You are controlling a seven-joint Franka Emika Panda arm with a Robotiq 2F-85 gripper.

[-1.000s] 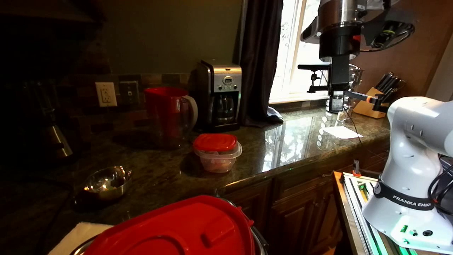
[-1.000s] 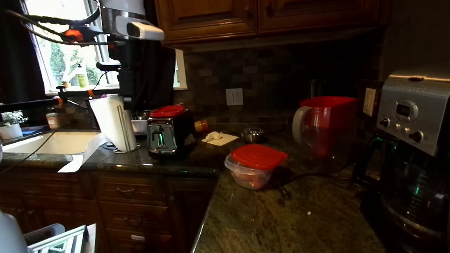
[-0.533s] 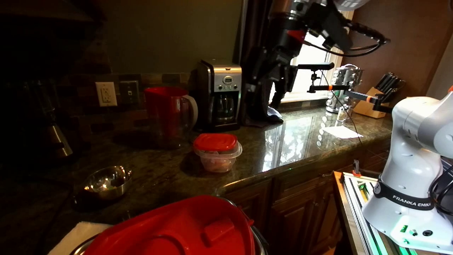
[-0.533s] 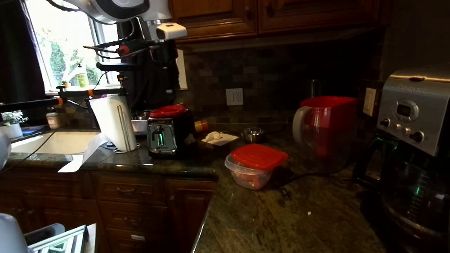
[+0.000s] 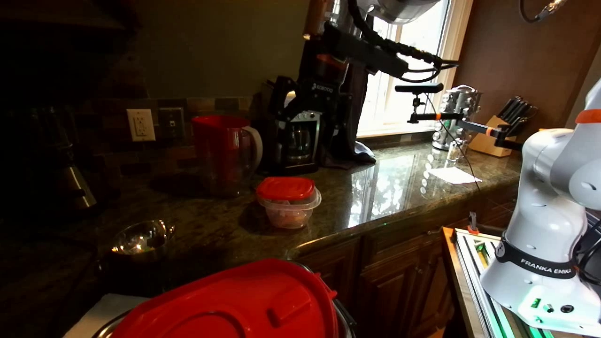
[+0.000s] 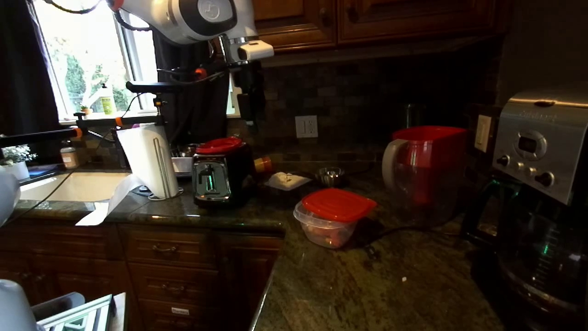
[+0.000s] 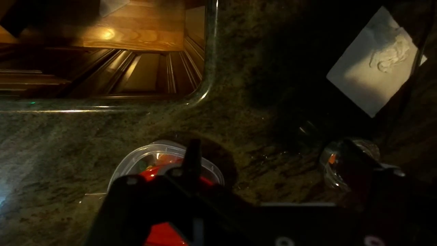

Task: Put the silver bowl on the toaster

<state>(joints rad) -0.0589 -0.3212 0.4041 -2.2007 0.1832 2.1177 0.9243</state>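
The silver bowl (image 5: pixel 142 240) sits upright on the dark counter; it also shows in an exterior view (image 6: pixel 330 176). In the wrist view the bowl (image 7: pixel 330 172) is partly hidden behind the right-hand finger. The toaster (image 6: pixel 212 181) is black with a chrome front and has a large red lid (image 6: pixel 219 145) on top. In an exterior view that red lid (image 5: pixel 244 300) covers most of the toaster. My gripper (image 7: pixel 273 146) is open and empty, high above the counter, with fingers spread between the clear tub and the bowl. It also shows in both exterior views (image 5: pixel 307 131) (image 6: pixel 250 122).
A clear tub with a red lid (image 6: pixel 333 220) stands near the counter corner. A red pitcher (image 5: pixel 223 145) and a coffee maker (image 6: pixel 542 142) stand by the wall. A napkin (image 7: pixel 372 68) lies near the bowl. A paper towel roll (image 6: pixel 149 161) stands beside the toaster.
The arm and gripper have swung from in front of the window toward the bowl's side of the counter, passing above the toaster's area. Bowl, toaster and tub have not moved.
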